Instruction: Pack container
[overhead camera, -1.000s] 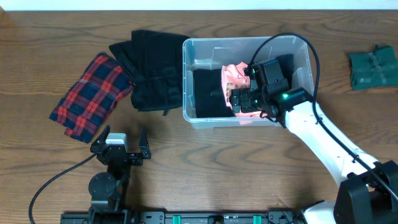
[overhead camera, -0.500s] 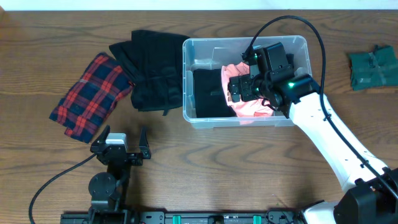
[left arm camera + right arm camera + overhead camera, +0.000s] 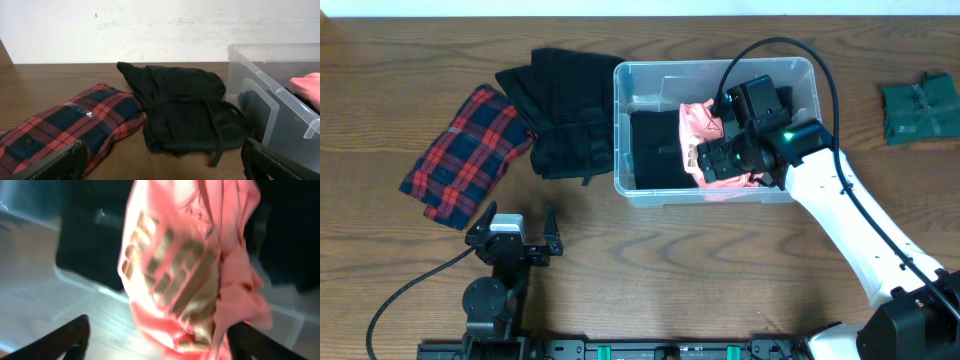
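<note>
3 garments lie in the bin [image 3: 650, 90] mid-table, two black cloths [image 3: 655, 150] and pink shirt [image 3: 698, 118]; right gripper [image 3: 715, 160] straddles the pink, jaws wide, pinching nothing; left gripper [image 3: 517, 222] parked open, empty. Best press the pink heap flat below the rim. Against the earlier frame, the right gripper sits slightly higher.

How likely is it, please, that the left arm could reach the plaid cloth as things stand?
Probably yes: the left gripper, open, is just in front of the plaid cloth with only bare table between them, and nothing lies on top of it.
</note>
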`<state>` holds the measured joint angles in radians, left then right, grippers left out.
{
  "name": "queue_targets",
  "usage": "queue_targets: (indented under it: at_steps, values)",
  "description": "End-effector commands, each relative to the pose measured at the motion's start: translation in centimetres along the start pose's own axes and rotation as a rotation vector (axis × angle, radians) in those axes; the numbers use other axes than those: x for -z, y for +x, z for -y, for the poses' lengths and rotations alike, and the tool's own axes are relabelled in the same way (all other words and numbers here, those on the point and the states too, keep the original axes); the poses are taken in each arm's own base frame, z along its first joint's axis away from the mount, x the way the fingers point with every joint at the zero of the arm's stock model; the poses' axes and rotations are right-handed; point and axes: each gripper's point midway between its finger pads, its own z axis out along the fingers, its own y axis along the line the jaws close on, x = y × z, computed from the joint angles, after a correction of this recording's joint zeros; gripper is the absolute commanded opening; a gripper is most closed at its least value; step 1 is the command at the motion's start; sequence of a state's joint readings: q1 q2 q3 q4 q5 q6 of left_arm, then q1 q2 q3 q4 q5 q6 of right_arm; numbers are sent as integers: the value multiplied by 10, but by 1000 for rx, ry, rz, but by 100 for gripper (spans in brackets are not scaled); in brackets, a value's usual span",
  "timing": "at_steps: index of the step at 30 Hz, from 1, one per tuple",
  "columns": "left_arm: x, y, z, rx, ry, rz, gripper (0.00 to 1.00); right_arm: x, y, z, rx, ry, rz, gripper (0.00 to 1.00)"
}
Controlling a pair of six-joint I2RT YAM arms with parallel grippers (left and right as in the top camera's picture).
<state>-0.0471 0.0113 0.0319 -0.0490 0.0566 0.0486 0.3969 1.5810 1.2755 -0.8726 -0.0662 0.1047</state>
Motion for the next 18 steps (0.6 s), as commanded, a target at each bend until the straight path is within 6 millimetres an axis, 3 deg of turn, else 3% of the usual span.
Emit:
queue_targets:
  at_steps: [1,5,11,14,16,18]
  values:
    - [-2,17,1,8,6,-44,98,6,3,8,83,62,-16,90]
    - [-2,17,1,8,6,-44,98,8,13,23,123,148,-62,93]
    - [-2,17,1,8,6,-44,98,10,8,34,133,219,-44,95]
    - [-2,17,1,8,6,-44,98,8,-6,25,130,170,15,84]
    - [-2,17,1,8,6,-44,98,7,-15,18,128,131,53,67]
    - [-2,17,1,8,6,-44,98,7,-21,16,106,121,80,59]
